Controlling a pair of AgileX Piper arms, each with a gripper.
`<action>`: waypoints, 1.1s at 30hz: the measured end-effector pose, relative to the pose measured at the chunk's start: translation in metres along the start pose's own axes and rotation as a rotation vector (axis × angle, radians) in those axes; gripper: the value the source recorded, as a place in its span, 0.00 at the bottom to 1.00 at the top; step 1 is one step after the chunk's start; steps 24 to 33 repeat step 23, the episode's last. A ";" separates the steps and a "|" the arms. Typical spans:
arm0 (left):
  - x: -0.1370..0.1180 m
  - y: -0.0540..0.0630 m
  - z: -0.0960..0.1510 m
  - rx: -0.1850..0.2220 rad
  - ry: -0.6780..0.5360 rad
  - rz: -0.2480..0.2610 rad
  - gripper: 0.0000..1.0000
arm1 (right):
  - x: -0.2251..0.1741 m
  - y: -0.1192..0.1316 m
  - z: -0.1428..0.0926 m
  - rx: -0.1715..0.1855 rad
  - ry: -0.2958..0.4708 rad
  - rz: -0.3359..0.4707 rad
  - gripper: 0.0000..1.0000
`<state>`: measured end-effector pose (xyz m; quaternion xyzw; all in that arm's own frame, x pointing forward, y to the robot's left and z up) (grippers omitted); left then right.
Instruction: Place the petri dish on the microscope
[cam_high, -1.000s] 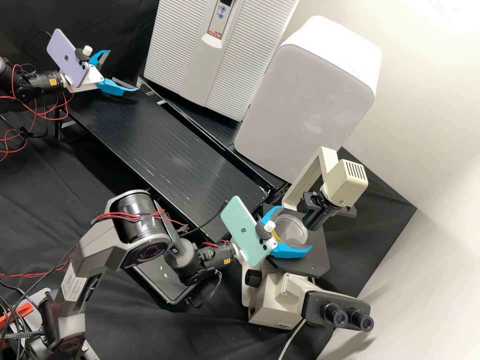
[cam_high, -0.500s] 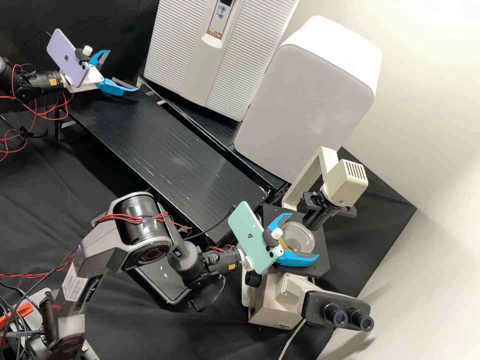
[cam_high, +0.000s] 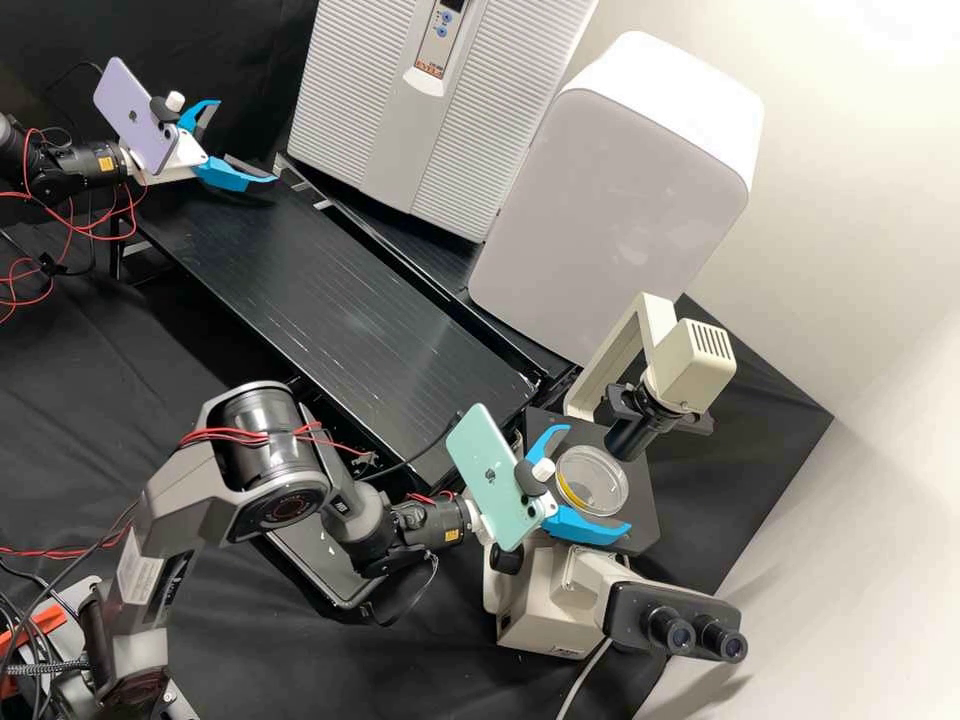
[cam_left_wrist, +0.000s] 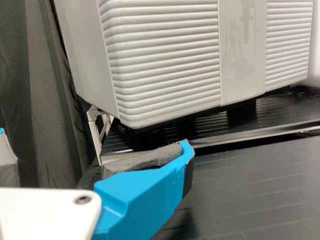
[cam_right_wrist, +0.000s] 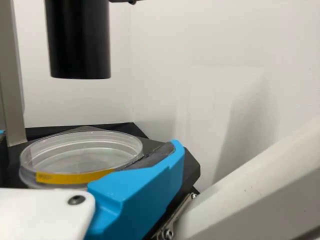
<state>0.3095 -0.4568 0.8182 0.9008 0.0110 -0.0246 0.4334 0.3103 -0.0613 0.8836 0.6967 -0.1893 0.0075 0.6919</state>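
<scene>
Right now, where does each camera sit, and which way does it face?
High view: fixed off the robot, looking forward and down over the bench; left hand and right hand show.
Left wrist view: on the left wrist, facing the ribbed white cabinet, its own blue fingers in front.
Right wrist view: on the right wrist, facing the glassy dish and microscope past its own fingers.
The high view shares the cabinet with the left, the dish and microscope with the right.
</scene>
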 end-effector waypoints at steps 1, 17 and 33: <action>0.000 0.000 0.000 0.000 0.000 0.000 1.00 | -0.002 0.000 0.000 0.000 0.000 0.000 1.00; 0.000 0.000 0.000 0.000 0.000 0.000 1.00 | -0.064 0.012 -0.016 0.085 0.141 0.005 1.00; 0.000 0.000 0.000 0.000 0.000 0.000 1.00 | -0.083 0.023 -0.022 0.158 0.199 0.006 1.00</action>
